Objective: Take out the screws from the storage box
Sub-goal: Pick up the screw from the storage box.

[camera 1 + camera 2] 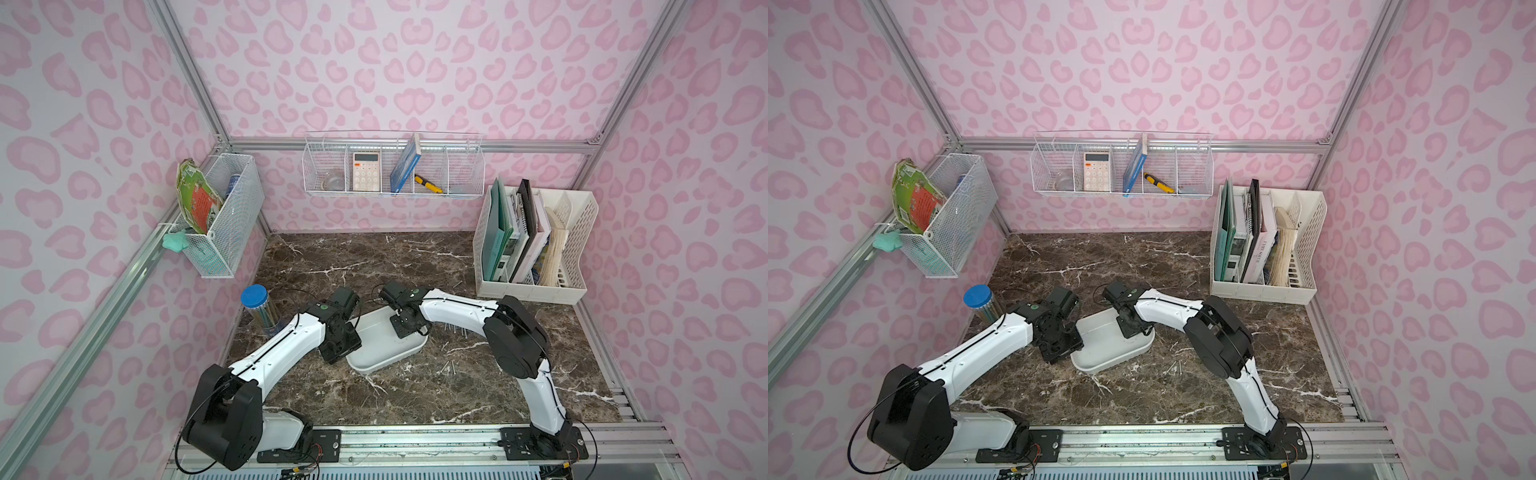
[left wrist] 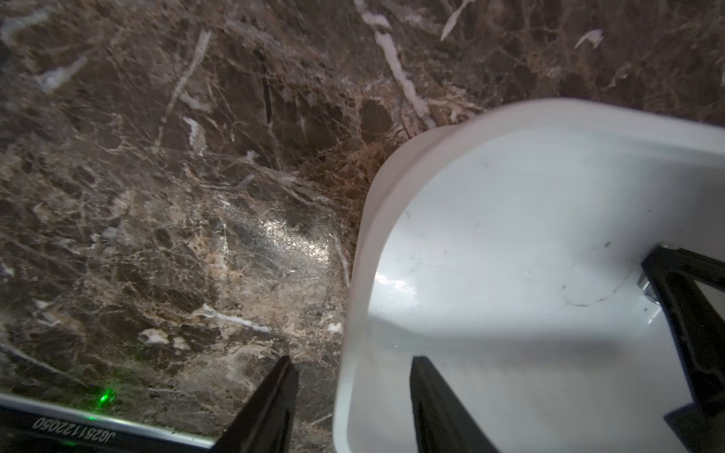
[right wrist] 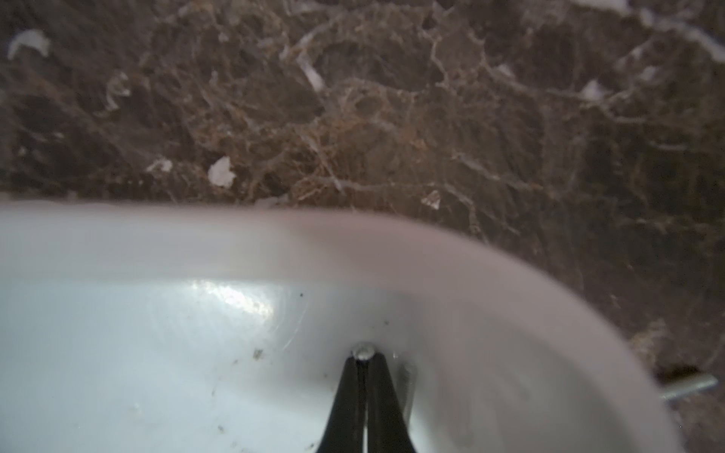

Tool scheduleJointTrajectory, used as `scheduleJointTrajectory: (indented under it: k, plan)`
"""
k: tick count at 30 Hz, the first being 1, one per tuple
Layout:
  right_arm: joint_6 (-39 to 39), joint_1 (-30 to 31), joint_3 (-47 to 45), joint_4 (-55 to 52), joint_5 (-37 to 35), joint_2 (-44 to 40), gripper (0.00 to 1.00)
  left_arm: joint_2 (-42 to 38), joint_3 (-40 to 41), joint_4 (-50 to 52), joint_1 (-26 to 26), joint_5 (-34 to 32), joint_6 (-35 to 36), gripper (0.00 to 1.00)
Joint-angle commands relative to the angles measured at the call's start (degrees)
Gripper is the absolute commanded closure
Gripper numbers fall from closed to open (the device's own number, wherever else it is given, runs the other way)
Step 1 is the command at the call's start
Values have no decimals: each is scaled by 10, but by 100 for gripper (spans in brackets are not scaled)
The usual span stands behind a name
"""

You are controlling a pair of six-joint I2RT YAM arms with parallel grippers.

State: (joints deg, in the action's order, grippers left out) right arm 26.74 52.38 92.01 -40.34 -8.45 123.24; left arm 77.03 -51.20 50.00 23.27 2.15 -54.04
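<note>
The right gripper (image 3: 363, 359) is pressed together, and a screw (image 3: 363, 350) is pinched at its tips by the head, low inside the white tray (image 3: 235, 243) close to a rounded corner. A second screw (image 3: 406, 378) is seen blurred just beside the fingers on the tray floor. The left gripper (image 2: 352, 359) is spread about halfway and set astride the tray's left wall, one finger outside over the table (image 2: 157, 196) and one inside. No contact with the wall can be made out.

The tray (image 1: 386, 357) is shown in both top views (image 1: 1113, 353) near the middle of the table, towards the near side, between the two arms. The fingertips and the pinched screw are hidden there by the wrists and are given only by the wrist views. In the left wrist view the right gripper's black fingers (image 2: 690, 313) are seen standing in the tray. A loose screw (image 3: 692, 386) on the table just outside the tray is caught in the right wrist view. More screws (image 1: 451, 368) are seen in both top views on the table to the right of the tray (image 1: 1177, 368).

A blue-lidded clear jar (image 1: 259, 307) stands at the left, beside the left arm. A white file rack (image 1: 573, 249) with books is placed at the far right. Wire baskets are hung on the far wall (image 1: 395, 166) and the left wall (image 1: 232, 216).
</note>
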Motion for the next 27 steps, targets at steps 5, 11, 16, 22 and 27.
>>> scheduleJointTrajectory:
  k: [5, 11, 16, 22, 27]
  plan:
    - [2, -2, 32, -21, 4, -19, 98, -22, 2, 1, -1, -12, 6, 45]
    - [5, -3, 36, -26, 1, -28, 98, -24, 2, 2, -1, -10, 6, 42]
    - [8, -4, 37, -34, -4, -33, 98, -25, 4, 1, -1, -10, 8, 42]
    - [13, -6, 52, -52, -9, -43, 98, -19, -4, 9, -1, -10, 10, 41]
    - [21, -10, 52, -72, -27, -71, 98, -12, -16, 16, -1, -6, 13, 39]
